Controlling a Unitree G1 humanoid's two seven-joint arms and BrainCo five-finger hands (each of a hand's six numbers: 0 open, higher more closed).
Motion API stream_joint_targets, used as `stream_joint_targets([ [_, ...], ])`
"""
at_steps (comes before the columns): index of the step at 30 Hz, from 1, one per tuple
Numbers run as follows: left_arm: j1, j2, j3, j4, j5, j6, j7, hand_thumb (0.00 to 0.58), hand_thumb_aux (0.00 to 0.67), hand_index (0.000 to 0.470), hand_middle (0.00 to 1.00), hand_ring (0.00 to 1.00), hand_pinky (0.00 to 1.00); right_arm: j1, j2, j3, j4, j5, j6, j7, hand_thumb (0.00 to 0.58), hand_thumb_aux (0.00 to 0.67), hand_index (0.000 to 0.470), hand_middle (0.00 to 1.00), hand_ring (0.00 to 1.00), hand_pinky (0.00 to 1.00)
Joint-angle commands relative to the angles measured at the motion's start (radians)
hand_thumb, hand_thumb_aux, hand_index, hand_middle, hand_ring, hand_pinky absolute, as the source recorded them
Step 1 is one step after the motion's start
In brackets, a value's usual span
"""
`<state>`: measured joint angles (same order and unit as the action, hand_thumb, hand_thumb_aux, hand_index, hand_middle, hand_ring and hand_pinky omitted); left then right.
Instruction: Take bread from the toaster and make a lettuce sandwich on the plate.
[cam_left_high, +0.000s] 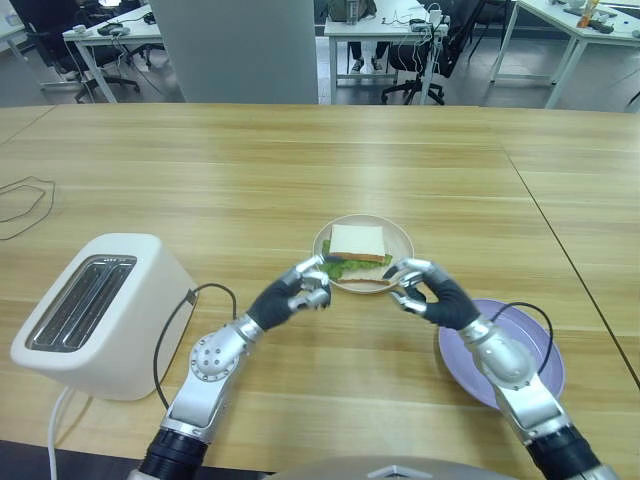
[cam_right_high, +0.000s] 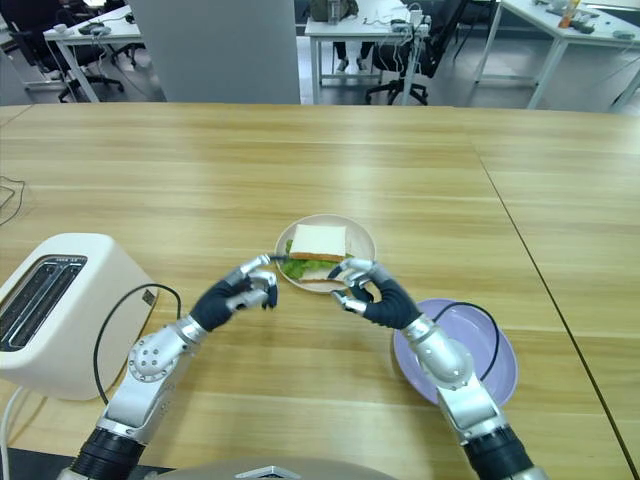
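A sandwich (cam_left_high: 357, 247) of two bread slices with green lettuce (cam_left_high: 345, 267) between them lies on a round cream plate (cam_left_high: 399, 239) at the table's middle. My left hand (cam_left_high: 305, 284) sits just off the plate's near-left rim, fingers curled and holding nothing. Just off the near-right rim is my right hand (cam_left_high: 420, 287), also curled and holding nothing. A white toaster (cam_left_high: 100, 310) stands at the near left with its slots bare.
A purple plate (cam_left_high: 535, 345) lies at the near right, partly under my right forearm. A black cable (cam_left_high: 170, 330) loops beside my left arm. Another cable (cam_left_high: 25, 205) lies at the far left edge. Desks and chairs stand beyond the table.
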<state>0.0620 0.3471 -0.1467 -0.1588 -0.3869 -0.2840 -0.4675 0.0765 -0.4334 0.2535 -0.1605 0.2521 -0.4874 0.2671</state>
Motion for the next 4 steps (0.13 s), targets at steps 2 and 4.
stream_joint_targets([
  [2, 0.017, -0.075, 0.08, -0.015, -0.123, 0.09, 0.028, 0.0, 0.0, 0.0, 0.0, 0.0, 0.0, 0.044, 0.053, -0.094, -0.046, 0.173, 0.07, 0.041, 0.0, 0.0, 0.0, 0.0, 0.0, 0.0],
  [4, 0.013, -0.11, 0.102, 0.001, -0.107, 0.096, 0.057, 0.0, 0.0, 0.0, 0.0, 0.0, 0.0, 0.049, 0.094, -0.141, -0.03, 0.196, 0.073, 0.03, 0.0, 0.0, 0.0, 0.0, 0.0, 0.0],
])
